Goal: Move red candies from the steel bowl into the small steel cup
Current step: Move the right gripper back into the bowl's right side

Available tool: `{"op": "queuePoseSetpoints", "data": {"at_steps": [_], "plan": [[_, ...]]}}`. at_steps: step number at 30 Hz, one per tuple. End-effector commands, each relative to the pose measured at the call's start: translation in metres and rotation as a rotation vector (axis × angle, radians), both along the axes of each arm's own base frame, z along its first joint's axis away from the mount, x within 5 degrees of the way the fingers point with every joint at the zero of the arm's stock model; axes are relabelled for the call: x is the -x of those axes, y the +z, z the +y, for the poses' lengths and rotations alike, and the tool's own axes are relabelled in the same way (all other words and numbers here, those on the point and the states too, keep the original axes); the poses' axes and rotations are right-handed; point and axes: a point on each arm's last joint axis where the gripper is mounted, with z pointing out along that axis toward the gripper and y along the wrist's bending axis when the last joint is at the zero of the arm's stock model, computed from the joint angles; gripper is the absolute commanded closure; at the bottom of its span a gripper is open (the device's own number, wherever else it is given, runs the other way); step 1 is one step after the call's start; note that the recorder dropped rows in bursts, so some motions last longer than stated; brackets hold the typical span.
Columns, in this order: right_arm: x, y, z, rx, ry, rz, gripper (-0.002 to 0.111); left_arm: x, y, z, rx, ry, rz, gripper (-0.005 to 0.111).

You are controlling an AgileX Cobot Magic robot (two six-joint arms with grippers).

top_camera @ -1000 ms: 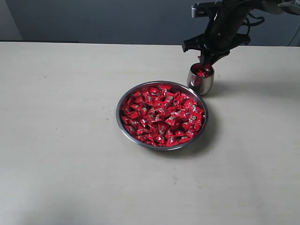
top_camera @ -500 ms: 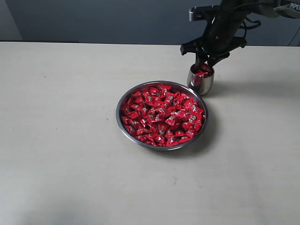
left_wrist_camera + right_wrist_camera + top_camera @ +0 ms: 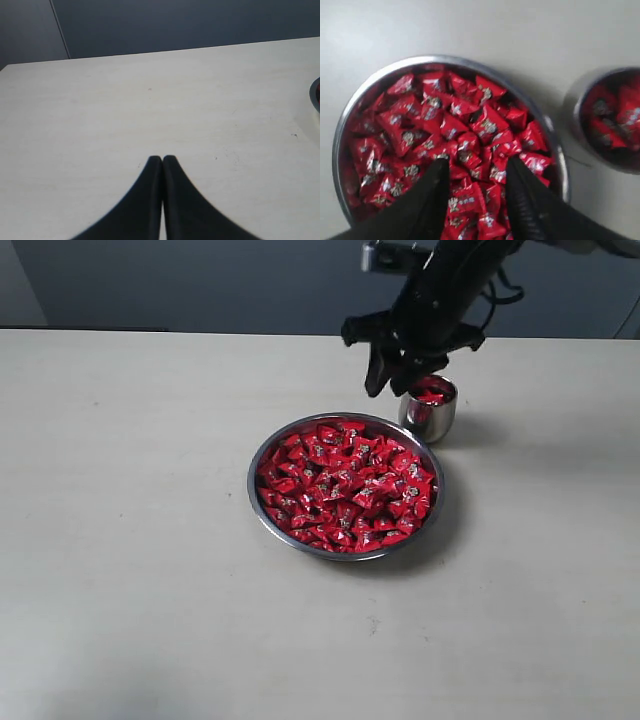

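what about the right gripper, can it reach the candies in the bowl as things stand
Probably yes: the right gripper hangs open over the steel bowl, the red candies lie uncovered, and nothing sits between.

A broad, pale beige matte tabletop (image 3: 140, 540) carries a few tiny dark specks (image 3: 294, 134). Behind its far edge stands a plain dark blue-grey wall (image 3: 200, 285).
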Motion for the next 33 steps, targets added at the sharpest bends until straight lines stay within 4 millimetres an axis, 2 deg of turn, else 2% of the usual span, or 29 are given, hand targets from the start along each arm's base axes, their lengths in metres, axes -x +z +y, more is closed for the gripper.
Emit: {"op": "queuePoseSetpoints", "data": {"at_steps": [1, 6, 13, 19, 21, 24, 27, 33], "plan": [[0.021, -0.026, 0.024, 0.066, 0.151, 0.063, 0.071, 0.000, 0.000, 0.000, -0.002, 0.000, -0.011, 0.106], [0.035, -0.017, 0.024, 0.056, 0.178, 0.025, 0.071, 0.000, 0.000, 0.000, -0.002, 0.000, -0.011, 0.106], [0.057, 0.008, 0.009, 0.027, 0.157, -0.072, 0.071, 0.000, 0.000, 0.000, -0.002, 0.000, -0.011, 0.106], [0.082, 0.006, -0.009, 0.036, 0.131, -0.104, 0.071, 0.000, 0.000, 0.000, -0.002, 0.000, -0.011, 0.106], [0.089, 0.001, -0.013, 0.012, 0.099, -0.113, 0.071, 0.000, 0.000, 0.000, -0.002, 0.000, -0.011, 0.106], [0.094, -0.021, -0.017, 0.008, 0.061, -0.116, 0.071, 0.000, 0.000, 0.000, -0.002, 0.000, -0.011, 0.106], [0.093, -0.041, -0.017, 0.020, 0.040, -0.111, 0.071, 0.000, 0.000, 0.000, -0.002, 0.000, -0.011, 0.106], [0.086, -0.065, -0.012, 0.009, 0.000, -0.080, 0.071, 0.000, 0.000, 0.000, -0.002, 0.000, -0.011, 0.106]]}}
